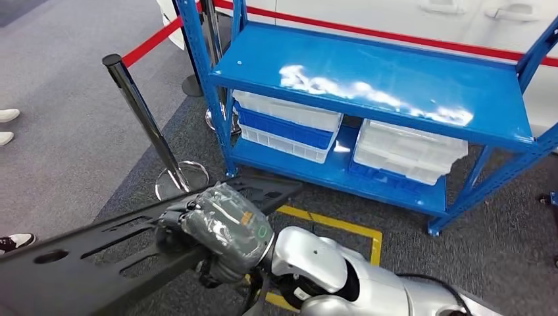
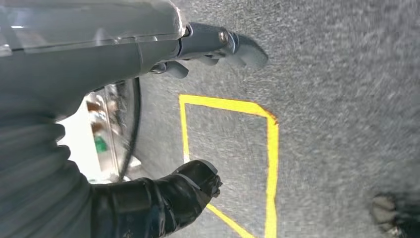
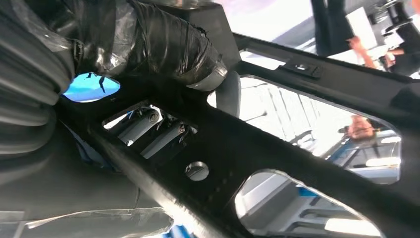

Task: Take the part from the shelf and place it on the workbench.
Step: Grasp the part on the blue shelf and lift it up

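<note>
The part [image 1: 79,257] is a long flat black frame with slotted cutouts, running from the lower left of the head view toward the foot of the blue shelf [image 1: 395,85]. My right hand [image 1: 217,230], wrapped in clear film, grips it near the middle and holds it above the floor. In the right wrist view the hand [image 3: 148,39] closes over a bar of the black part [image 3: 277,163], with its fingers showing through a cutout. My left hand [image 2: 124,54] hangs over the grey carpet, fingers and thumb apart, holding nothing.
The shelf's top board is bare; white and blue bins [image 1: 289,125] and white bins [image 1: 408,151] sit on its lower board. A chrome stanchion [image 1: 145,118] with red belt stands at the left. A yellow tape square [image 1: 342,227] marks the floor. A person's shoes [image 1: 8,125] are at far left.
</note>
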